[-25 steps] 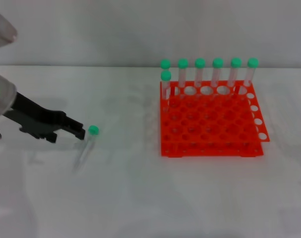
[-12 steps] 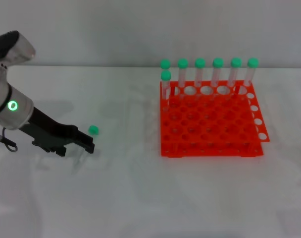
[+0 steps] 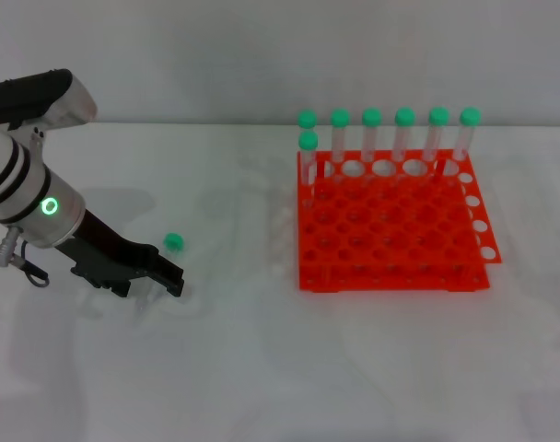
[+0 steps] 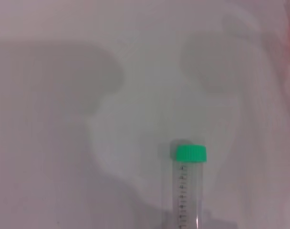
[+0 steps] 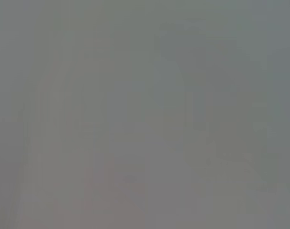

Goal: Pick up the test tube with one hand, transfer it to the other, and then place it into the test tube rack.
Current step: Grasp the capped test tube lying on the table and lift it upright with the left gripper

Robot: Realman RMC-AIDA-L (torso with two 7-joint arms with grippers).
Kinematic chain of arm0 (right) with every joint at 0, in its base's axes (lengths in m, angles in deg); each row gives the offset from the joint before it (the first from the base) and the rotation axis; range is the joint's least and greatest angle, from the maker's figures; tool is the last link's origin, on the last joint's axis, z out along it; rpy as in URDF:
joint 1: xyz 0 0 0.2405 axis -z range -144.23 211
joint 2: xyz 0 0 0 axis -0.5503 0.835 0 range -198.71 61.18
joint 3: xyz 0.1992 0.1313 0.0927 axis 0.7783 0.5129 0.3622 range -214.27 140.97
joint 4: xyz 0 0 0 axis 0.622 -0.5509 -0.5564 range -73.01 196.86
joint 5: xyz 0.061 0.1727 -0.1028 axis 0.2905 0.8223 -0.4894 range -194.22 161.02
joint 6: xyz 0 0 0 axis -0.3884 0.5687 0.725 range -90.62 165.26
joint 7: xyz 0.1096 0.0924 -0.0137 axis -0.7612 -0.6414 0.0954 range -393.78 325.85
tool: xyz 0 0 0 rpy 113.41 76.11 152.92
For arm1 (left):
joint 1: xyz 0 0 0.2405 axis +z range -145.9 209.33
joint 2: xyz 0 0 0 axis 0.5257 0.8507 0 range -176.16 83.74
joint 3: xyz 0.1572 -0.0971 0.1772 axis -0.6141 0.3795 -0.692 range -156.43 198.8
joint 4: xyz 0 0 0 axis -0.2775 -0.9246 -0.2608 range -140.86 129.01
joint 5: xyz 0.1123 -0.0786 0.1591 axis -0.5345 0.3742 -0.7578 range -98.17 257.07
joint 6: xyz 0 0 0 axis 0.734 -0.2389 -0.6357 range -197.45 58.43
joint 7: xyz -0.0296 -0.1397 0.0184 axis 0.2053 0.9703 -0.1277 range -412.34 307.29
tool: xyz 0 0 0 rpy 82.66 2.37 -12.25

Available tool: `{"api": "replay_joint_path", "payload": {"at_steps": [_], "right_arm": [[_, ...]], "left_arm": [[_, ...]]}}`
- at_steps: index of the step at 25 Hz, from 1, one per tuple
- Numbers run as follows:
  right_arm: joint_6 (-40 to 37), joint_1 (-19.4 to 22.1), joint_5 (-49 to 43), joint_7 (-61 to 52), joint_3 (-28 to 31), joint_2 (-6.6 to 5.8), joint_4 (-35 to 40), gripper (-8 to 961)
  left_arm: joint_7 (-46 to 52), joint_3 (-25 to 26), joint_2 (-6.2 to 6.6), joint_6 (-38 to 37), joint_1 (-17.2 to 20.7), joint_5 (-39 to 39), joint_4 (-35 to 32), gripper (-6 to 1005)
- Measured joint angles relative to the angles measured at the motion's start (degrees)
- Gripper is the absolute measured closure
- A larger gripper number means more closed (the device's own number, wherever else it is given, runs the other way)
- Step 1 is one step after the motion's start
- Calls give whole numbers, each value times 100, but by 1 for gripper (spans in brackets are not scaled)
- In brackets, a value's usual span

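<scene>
left gripper: black, lower left of the head view, on a white-silver arm with black bands and a green ring light; low over the table, fingertips down over the body of the test tube; fingers open.
test tube: lies flat on the table at left of the head view; green cap visible just up and right of the left gripper tip, clear body runs down-left under the fingers and is mostly hidden. In the left wrist view it lies at lower centre, cap toward the frame middle, graduation marks along the clear body; own fingers not in that view.
contact: cannot tell whether the fingers touch the tube.
test tube rack: orange-red, right of centre in the head view, well apart from the lying tube; two tiers, grid of round holes.
racked tubes: seven green-capped tubes upright in the rack; six along the back row, one more in the next row at the left corner.
table: white, shadow of the left arm on it at left.
right gripper: not in the head view; right wrist view shows only flat grey, nothing readable.
</scene>
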Motion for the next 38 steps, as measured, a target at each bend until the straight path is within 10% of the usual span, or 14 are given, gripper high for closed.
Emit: {"api": "replay_joint_path", "payload": {"at_steps": [11, 22, 38], "right_arm": [[23, -13, 3, -15, 0, 6, -10, 108], [12, -55, 1, -22, 0, 5, -11, 110], [46, -123, 0, -23, 0, 24, -10, 111]], "left_arm": [[4, -14, -12, 53, -9, -87, 14, 206], [18, -161, -22, 69, -126, -231, 216, 621], [38, -398, 1, 95, -124, -235, 217, 715]]}}
